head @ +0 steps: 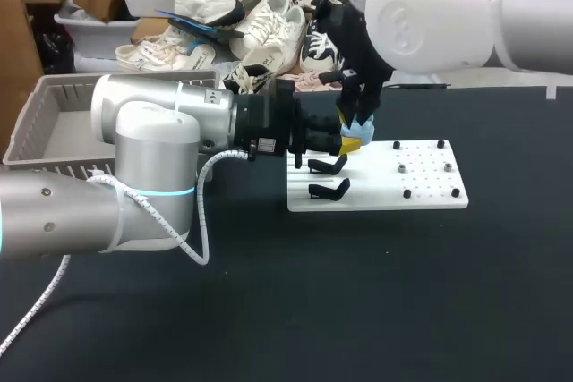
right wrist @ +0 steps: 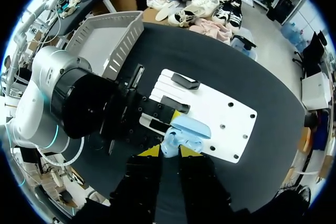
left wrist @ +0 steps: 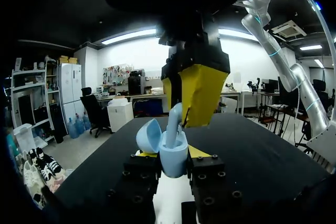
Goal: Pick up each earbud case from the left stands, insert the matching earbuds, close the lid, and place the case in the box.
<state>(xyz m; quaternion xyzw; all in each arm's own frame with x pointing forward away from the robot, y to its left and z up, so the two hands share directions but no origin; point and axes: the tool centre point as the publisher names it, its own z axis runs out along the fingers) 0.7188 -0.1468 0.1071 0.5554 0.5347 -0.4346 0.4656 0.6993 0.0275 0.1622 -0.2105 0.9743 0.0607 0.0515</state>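
A light blue earbud case (left wrist: 173, 160) stands upright with its lid (left wrist: 148, 135) swung open, and my left gripper (left wrist: 169, 156) is shut on its body from both sides. In the head view this gripper (head: 352, 143) hovers over the left end of the white board (head: 421, 192). My right gripper (left wrist: 184, 103) points down from above, shut on a light blue earbud (left wrist: 172, 123) whose lower end sits in the open case. In the right wrist view the earbud (right wrist: 170, 144) shows at my right gripper's (right wrist: 169, 151) yellow tips, with the case (right wrist: 191, 128) just ahead.
Two black stands (head: 329, 165) (head: 329, 190) stand bare on the board's left part, and several black pegs dot its right part (head: 430, 172). A grey basket (head: 54, 127) sits at the table's far left, behind my left arm.
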